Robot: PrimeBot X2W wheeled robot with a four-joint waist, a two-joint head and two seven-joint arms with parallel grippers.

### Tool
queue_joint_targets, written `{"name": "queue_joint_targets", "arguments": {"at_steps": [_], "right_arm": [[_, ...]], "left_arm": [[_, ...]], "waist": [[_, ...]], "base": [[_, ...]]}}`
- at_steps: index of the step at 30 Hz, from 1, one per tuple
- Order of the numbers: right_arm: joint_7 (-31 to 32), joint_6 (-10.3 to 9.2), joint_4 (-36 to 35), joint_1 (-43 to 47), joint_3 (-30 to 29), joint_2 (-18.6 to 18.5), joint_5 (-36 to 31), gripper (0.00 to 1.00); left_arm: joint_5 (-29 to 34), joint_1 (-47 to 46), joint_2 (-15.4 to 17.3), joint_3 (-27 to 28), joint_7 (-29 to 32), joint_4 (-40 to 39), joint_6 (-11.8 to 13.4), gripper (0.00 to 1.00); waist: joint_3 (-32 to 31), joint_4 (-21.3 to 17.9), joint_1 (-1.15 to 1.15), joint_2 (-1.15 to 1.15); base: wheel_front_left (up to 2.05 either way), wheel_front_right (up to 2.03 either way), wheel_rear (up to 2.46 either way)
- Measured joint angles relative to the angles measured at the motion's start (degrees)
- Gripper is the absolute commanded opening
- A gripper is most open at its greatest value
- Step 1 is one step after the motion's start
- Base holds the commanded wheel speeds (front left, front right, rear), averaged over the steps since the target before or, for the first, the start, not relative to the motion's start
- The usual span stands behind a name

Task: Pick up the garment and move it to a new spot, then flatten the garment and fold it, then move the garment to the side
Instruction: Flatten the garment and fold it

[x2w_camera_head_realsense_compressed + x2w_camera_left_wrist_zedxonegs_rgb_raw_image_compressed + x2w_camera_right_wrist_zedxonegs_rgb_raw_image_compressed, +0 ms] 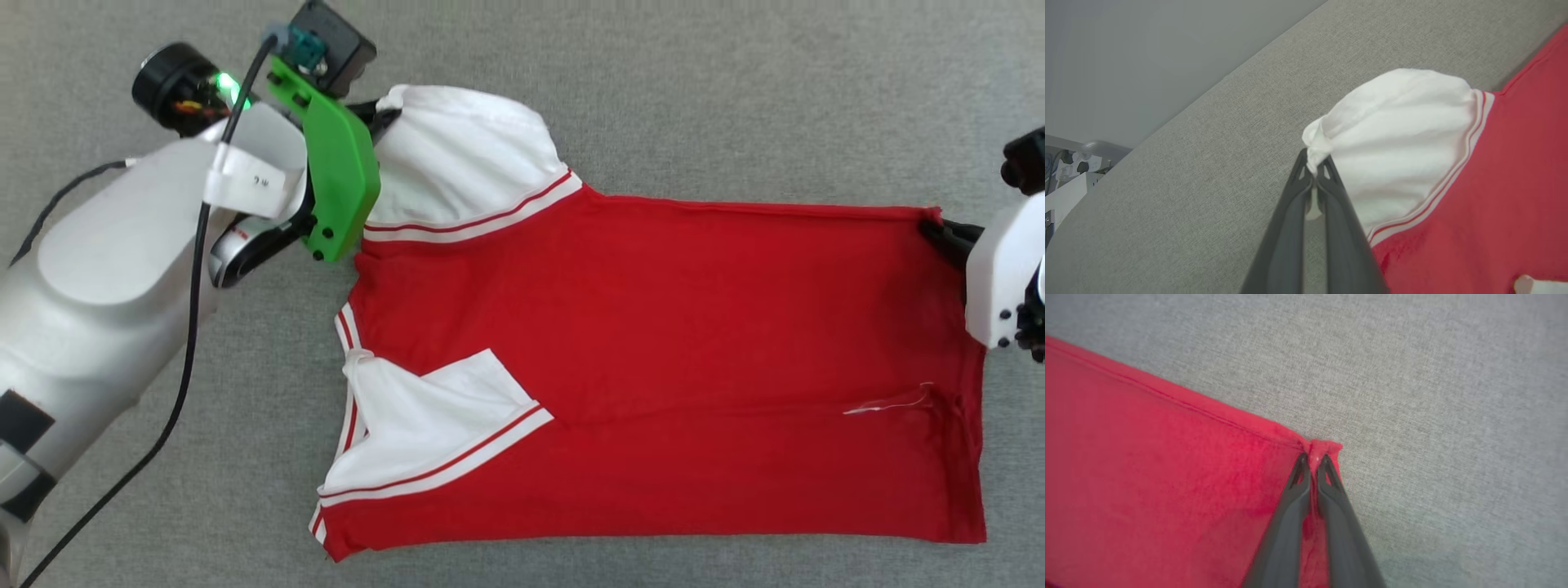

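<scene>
The shirt (669, 343) lies spread across the grey surface (735, 90). In the head view its collar end and white sleeves are to the left and its hem (971, 425) is to the right. The near sleeve (441, 408) lies folded over the red body, and the far sleeve (1404, 134) puffs up at the far left corner.

The left gripper (1312, 169) has its two dark fingers (1290, 228) pressed nearly together on the bunched tip of the far sleeve, with a little white cloth squeezed between the tips. The right gripper (1312, 461) is closed just as tight. Its fingers (1339, 522) clamp the far right corner of the red hem, where the cloth puckers into a small tuft above the tips. Between the two grips the far edge of the red body runs almost straight.
</scene>
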Motion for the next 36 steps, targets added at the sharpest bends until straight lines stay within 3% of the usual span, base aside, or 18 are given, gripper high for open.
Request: {"name": "queue_joint_targets", "arguments": {"at_steps": [9, 15, 16, 22, 29, 35, 36], "right_arm": [[-8.7, 0.0, -2.9, 8.4, -0.4, -1.1, 1.1, 0.0], [-10.8, 0.0, -5.0, 13.4, -0.5, -1.3, 1.1, 0.0], [-11.9, 0.0, -5.7, 16.4, -1.2, -1.3, 1.1, 0.0], [-13.1, 0.0, -7.0, 23.9, -3.3, -0.6, 1.6, 0.0], [-13.3, 0.0, -7.1, 30.5, -5.2, 0.8, 1.7, 0.0], [-12.6, 0.01, -5.6, 33.6, -6.3, 2.4, 2.1, 0.0], [-12.6, 0.01, -5.2, 33.6, -6.4, 2.8, 2.0, 0.05]], "left_arm": [[-0.6, 9.0, 4.0, -1.2, -3.0, -6.4, 2.7, 0.0], [-2.2, 16.8, 8.6, -1.9, -4.4, -13.2, 6.6, 0.0], [-3.6, 20.9, 10.4, -2.4, -4.7, -16.9, 8.7, 0.0], [-4.9, 28.9, 13.6, -3.3, -5.8, -22.7, 13.0, 0.0], [-7.4, 36.9, 14.0, -4.2, -7.6, -24.6, 16.0, 0.0], [-8.2, 39.9, 12.3, -4.4, -9.4, -22.4, 17.0, 0.0], [-8.2, 40.1, 12.0, -4.4, -9.5, -21.8, 17.0, 0.0]], "waist": [[-6.3, 0.0, 0.0, 0.0], [-10.1, -0.2, 0.0, 0.0], [-11.7, -0.2, 0.0, 0.0], [-14.2, 0.1, 0.0, 0.0], [-14.5, 0.4, 0.0, 0.0], [-13.9, 0.3, 0.0, 0.0], [-13.8, 0.3, 0.0, 0.0]], "base": [[0.0, 0.0, 0.0], [0.0, 0.0, 0.0], [0.0, 0.0, 0.0], [0.0, 0.0, 0.0], [0.0, 0.0, 0.0], [0.0, 0.0, 0.0], [0.0, 0.0, 0.0]]}}
